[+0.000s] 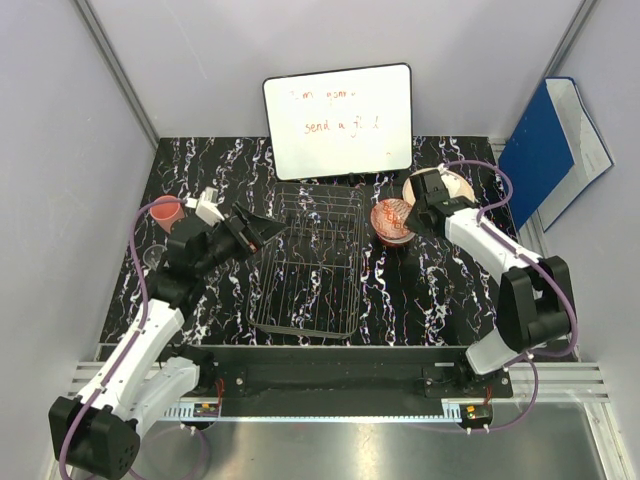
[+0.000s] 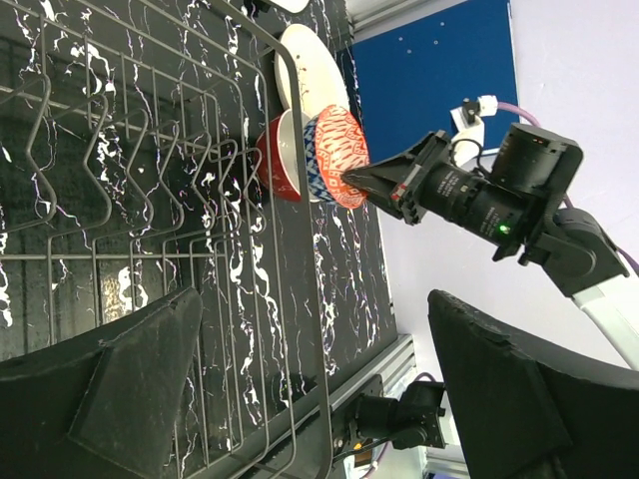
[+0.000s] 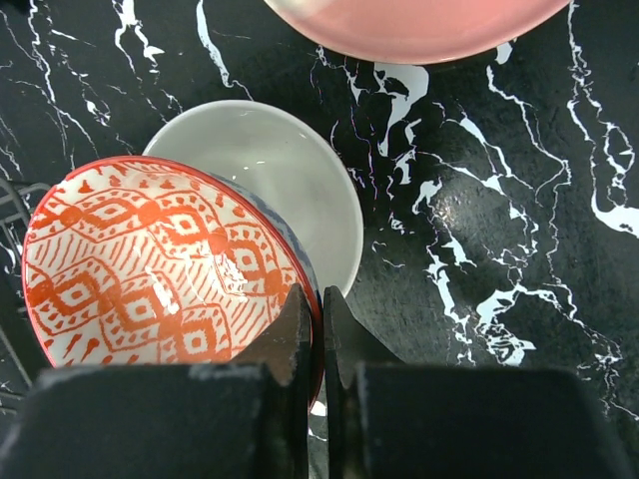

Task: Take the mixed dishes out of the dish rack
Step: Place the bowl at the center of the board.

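Our right gripper (image 3: pixel 320 299) nips patterned bowl (image 3: pixel 150 269) beside dish rack (image 1: pixel 310 262)

Nearest us, left gripper (image 1: pixel 266 232) gapes wide over the rack's left rim, holding nothing. Further back, right gripper's pinched on the bowl's rim; bowl leans in a white-lined bowl (image 3: pixel 300 170). Beyond: pink plate (image 3: pixel 419 20), w/ pink cup (image 1: pixel 167 213) far left & whiteboard (image 1: pixel 338 120) at back

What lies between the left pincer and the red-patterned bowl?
Only the dish rack and its wire grid, seen in the top view; the left wrist view shows it too.
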